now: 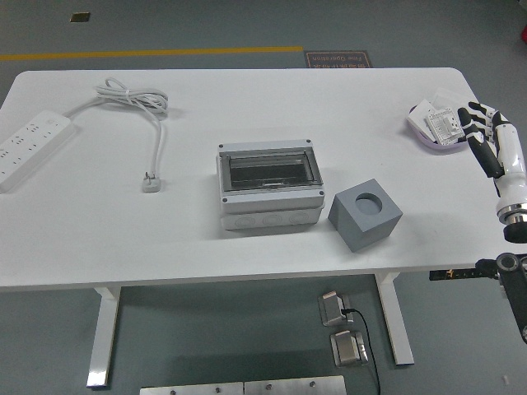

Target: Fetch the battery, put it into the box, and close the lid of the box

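Now the right robot hand (492, 141) hovers empty, fingers spread.

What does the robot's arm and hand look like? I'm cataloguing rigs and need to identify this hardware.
Only the right arm shows. Its right hand has a white glossy shell with black jointed fingers banded in white. A silver metal wrist ring joins it to a black, angular forearm frame. The left arm is not visible.

Bare table (247, 107) between box (268, 185) and tray (439, 123).
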`<state>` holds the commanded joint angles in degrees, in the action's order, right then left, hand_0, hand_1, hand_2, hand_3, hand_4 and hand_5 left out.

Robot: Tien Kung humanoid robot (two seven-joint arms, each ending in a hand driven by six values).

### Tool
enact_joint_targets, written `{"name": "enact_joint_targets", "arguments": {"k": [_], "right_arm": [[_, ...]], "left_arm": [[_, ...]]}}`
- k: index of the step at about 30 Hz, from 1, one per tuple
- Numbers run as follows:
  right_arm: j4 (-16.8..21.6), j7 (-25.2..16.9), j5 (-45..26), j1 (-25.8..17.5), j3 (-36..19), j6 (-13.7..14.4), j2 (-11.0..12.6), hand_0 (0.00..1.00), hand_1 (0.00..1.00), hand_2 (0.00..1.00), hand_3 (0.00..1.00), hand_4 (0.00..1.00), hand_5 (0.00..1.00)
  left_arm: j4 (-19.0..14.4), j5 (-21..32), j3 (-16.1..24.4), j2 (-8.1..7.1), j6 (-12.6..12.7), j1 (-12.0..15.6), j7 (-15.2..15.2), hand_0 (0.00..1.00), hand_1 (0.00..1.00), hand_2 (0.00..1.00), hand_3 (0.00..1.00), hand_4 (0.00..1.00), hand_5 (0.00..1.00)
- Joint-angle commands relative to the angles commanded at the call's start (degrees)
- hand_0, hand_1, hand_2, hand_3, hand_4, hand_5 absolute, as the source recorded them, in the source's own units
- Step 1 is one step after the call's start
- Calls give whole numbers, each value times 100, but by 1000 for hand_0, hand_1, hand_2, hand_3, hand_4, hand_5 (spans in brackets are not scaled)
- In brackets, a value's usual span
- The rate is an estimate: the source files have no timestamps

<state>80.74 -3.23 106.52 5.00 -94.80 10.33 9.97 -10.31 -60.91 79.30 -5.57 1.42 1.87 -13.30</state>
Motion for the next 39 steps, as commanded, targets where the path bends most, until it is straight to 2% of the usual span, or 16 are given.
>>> {"name": "enact_joint_targets", "arguments": {"k": [2,3,5,12,18,20,21,29,38,39], "right_arm": [[21,-21,334,7,-4,-14,16,937,864,852,865,992,998],[16,-52,382,7,4,-36,24,998,915,873,879,994,998],[-35,-175,145,3,38,-122,30,998,915,873,879,994,998],[-159,-806,-1236,-7,156,-364,32,998,941,888,905,994,998],[-126,-1131,-2549,-2,301,-578,43,998,935,888,902,994,998],[-110,-1174,-2948,-6,347,-662,43,998,935,888,902,994,998],[-103,-1181,-3130,-9,360,-693,42,998,855,835,855,998,998],[7,-1065,-4262,-44,364,-941,28,972,833,828,854,998,998],[162,-885,-4579,-84,331,-1123,30,946,827,826,862,998,998],[169,-878,-4595,-91,322,-1131,27,670,732,776,828,998,998]], "left_arm": [[0,-3,-17,-7,-1,6,-12,656,644,615,644,693,266],[0,-4,-18,-11,-1,10,-18,656,644,617,644,693,267],[0,4,-20,-19,3,16,-28,656,644,617,644,693,267],[0,12,10,-51,13,1,-37,656,644,614,644,692,267],[0,-33,40,-85,11,-9,-50,656,645,616,643,693,268],[0,-44,45,-97,10,-6,-54,656,645,616,643,693,268],[0,-49,48,-103,10,-5,-57,656,644,614,643,692,267],[0,-44,48,-128,13,20,-64,656,645,616,643,692,266],[0,41,34,-52,19,58,-33,656,644,615,644,693,266],[0,50,34,-44,21,60,-27,656,644,617,643,694,268]]}}
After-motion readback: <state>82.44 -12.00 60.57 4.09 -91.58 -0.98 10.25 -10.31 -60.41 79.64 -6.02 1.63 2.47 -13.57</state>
